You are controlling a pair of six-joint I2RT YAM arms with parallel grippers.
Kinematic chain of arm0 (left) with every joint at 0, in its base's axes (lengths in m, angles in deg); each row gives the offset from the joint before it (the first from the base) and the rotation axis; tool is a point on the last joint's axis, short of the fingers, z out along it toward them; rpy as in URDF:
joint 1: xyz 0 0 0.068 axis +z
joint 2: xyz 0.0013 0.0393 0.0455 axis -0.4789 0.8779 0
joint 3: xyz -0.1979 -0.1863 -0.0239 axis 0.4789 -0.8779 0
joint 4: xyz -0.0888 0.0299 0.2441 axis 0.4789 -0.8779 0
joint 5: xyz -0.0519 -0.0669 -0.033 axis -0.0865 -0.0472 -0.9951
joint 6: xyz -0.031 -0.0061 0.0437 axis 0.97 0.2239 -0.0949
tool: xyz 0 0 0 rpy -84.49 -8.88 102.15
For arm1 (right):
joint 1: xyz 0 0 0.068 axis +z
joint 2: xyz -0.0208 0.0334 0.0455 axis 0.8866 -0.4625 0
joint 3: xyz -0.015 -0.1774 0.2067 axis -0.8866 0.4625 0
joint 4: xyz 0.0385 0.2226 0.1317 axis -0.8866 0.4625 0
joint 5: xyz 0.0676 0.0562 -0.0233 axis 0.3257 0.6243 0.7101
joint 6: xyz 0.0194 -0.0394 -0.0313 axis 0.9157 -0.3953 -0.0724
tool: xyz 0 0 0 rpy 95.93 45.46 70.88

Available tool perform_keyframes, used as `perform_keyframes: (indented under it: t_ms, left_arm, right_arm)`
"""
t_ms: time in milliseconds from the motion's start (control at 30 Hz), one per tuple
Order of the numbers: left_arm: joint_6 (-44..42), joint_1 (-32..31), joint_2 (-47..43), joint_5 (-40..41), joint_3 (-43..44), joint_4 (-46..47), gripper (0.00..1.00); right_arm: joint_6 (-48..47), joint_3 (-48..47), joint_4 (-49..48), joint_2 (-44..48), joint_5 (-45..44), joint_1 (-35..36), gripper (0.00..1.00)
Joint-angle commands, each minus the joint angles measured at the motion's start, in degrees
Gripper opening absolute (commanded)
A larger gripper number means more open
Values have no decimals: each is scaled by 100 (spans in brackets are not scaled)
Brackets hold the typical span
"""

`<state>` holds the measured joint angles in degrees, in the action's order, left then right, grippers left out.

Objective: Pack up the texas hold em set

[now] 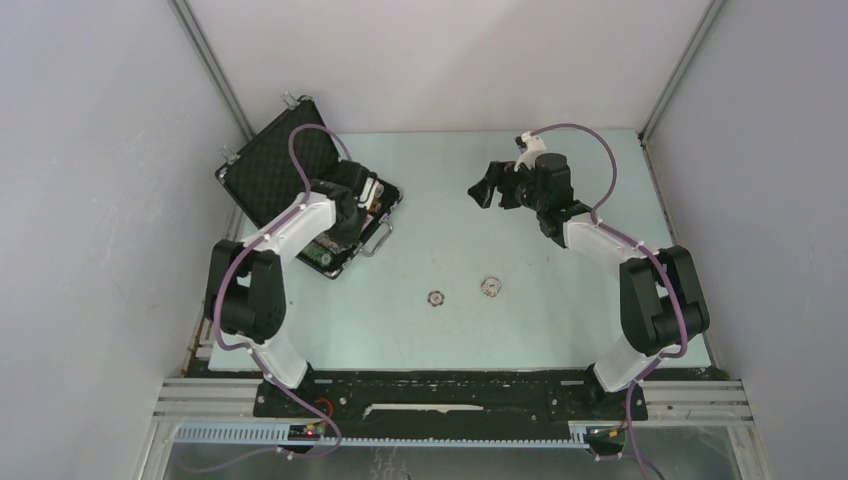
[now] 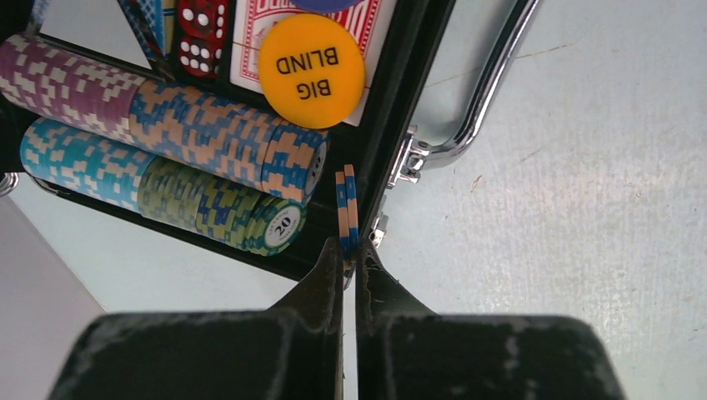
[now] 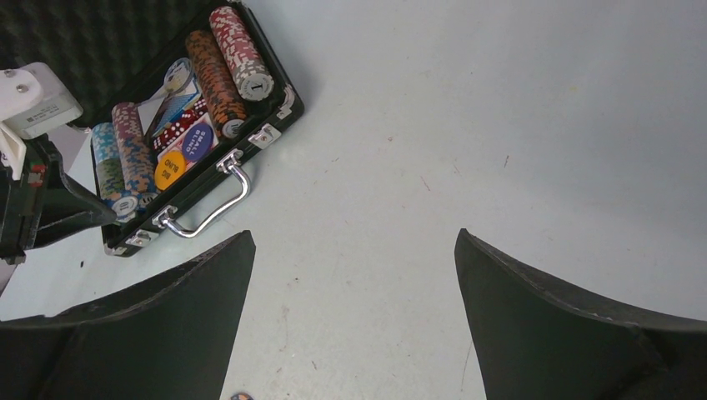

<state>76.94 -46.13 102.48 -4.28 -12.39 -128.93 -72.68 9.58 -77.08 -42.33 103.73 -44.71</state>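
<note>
Nearest the arm bases, one loose chip [image 1: 437, 297] and a second chip [image 1: 490, 287] lie flat on the table [image 1: 560, 330], near each other and well apart from the case [image 2: 406, 75]. Both are judged not yet packed.

The left gripper [image 2: 349, 260] is pinched fully together on a thin pair of chips [image 2: 346, 208] held on edge at the case's front wall, just beside the end of a chip row [image 2: 208, 125]. The edge-on hold is judged to match the way the rows stand, so the pair can slot in. Whether it touches the row cannot be told.

A yellow button [image 2: 311, 71] and red dice [image 2: 200, 33] lie packed further in.

The right gripper [image 3: 354, 235] is spread wide and holds nothing. It hangs over bare table, apparently keeping clear of the left arm.

At the far left, the lid [image 1: 275, 165] stands open.
</note>
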Motion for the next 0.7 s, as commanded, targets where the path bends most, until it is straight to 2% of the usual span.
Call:
perform_keyframes:
  t_ms: [0,467,533,667]
  left_arm:
    - [-106,-59,-7,31,-88,183,0]
    - [-15,-3,442,819,163,125,2]
    - [12,3,425,1018,146,116,6]
    - [37,2,275,1092,78,185,24]
  right_arm:
    - [-97,16,-270,211,49,49,100]
    - [-68,16,-279,183,88,55,100]
    - [-59,16,-287,170,101,58,100]
    - [39,16,-377,116,205,49,100]
